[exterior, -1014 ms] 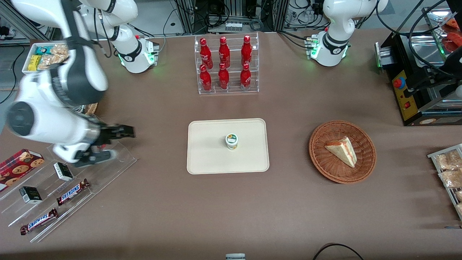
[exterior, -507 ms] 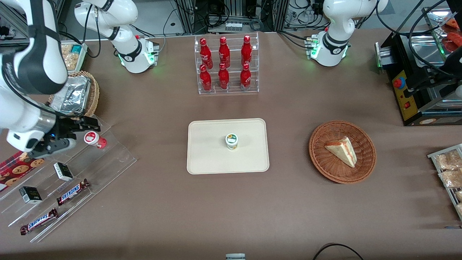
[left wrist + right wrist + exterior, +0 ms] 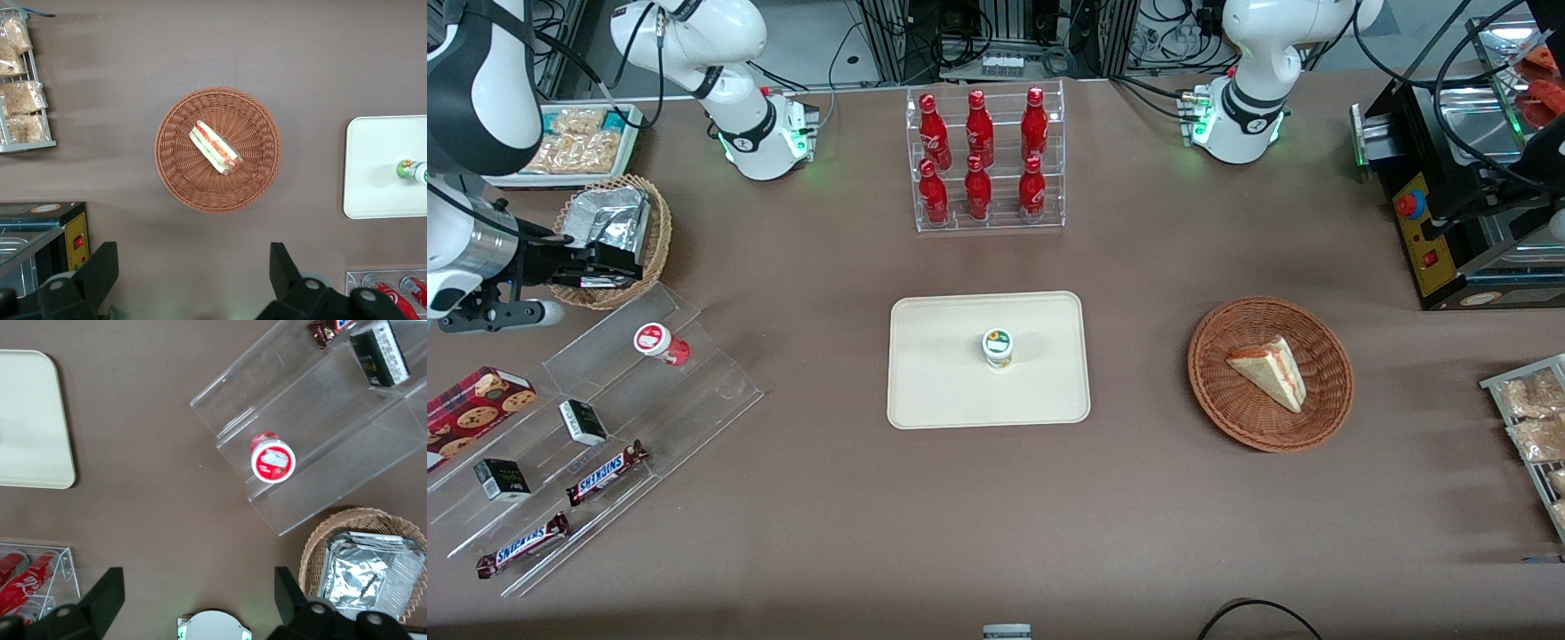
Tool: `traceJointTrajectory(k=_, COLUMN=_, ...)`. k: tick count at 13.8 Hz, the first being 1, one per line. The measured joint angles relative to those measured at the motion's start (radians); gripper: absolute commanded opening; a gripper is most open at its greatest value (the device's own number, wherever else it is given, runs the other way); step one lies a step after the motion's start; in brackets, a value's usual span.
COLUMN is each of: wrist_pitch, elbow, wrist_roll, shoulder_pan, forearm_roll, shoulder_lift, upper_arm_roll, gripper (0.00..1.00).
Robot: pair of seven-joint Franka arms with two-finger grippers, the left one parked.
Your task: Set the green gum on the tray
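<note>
The green gum (image 3: 998, 348), a small white canister with a white-and-green lid, stands upright near the middle of the cream tray (image 3: 934, 382). It shows on the tray (image 3: 373, 167) in the left wrist view too, as does the green gum (image 3: 412, 171). My gripper (image 3: 618, 264) is open and empty, raised over the edge of a wicker basket toward the working arm's end of the table, well away from the tray. In the right wrist view the gripper (image 3: 197, 590) holds nothing between its spread fingers, and a corner of the tray (image 3: 33, 420) shows.
A red-lidded canister (image 3: 654, 340) stands on the clear stepped shelf (image 3: 711, 382), with Snickers bars (image 3: 605, 471) and small black boxes. A wicker basket (image 3: 654, 240) holds a foil pack. A rack of red bottles (image 3: 983, 160) and a basket with a sandwich (image 3: 1270, 373) stand nearby.
My gripper has drawn away from the stepped shelf, farther from the front camera, uncovering the red-lidded canister. The green gum and the tray have not moved.
</note>
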Motion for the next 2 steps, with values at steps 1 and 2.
traceJointTrajectory(k=1, wrist_pitch=-0.009, elbow=0.001, wrist_roll=0.005, shoulder_pan=0.0, forearm_roll=-0.002, shoulder_lift=-0.005, upper_arm_roll=0.0, gripper=1.0)
traceJointTrajectory(k=2, wrist_pitch=-0.02, elbow=0.005, wrist_roll=0.019, shoulder_pan=0.0, forearm_roll=-0.002, shoulder_lift=-0.01, upper_arm_roll=0.0, gripper=1.0)
